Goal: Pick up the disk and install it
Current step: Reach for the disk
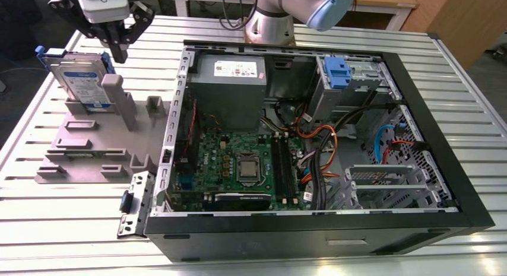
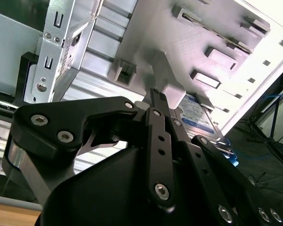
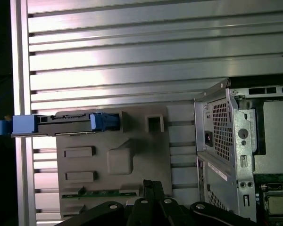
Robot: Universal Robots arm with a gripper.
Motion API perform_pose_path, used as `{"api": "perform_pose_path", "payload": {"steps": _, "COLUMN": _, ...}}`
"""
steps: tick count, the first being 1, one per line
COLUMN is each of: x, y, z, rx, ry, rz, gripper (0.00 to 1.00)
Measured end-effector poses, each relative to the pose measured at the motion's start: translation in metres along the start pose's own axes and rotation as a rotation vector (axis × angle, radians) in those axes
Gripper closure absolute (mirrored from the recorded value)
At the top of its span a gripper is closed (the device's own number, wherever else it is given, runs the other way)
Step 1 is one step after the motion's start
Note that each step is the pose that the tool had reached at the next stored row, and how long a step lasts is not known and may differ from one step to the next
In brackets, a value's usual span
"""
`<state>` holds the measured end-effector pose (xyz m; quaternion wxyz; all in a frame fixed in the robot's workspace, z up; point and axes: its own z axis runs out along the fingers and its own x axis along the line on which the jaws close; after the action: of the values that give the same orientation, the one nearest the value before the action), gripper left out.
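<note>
Overhead, the tool (image 1: pixel 119 54) (pinched shut, empty) hangs just beside the upright disk (image 1: pixel 83 80) in its grey stand (image 1: pixel 83 152).

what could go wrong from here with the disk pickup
1. The gripper hangs over the tall post of the grey holder, right beside the upright disk; coming straight down, it could strike the post.
2. The disk stands on edge in its slot; an off-centre grip could tilt or jam it.
3. Cables crossing the open case could snag it.
</note>
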<state>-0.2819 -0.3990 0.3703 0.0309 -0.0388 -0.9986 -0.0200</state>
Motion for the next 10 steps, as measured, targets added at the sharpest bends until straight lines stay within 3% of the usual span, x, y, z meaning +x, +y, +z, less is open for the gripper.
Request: {"api": "perform_pose_path", "payload": {"steps": 10, "x": 0.0076, "y": 0.0011, "z": 0.0008, "rx": 0.0, "ry": 0.0001, "rz": 0.0, "gripper": 0.89}}
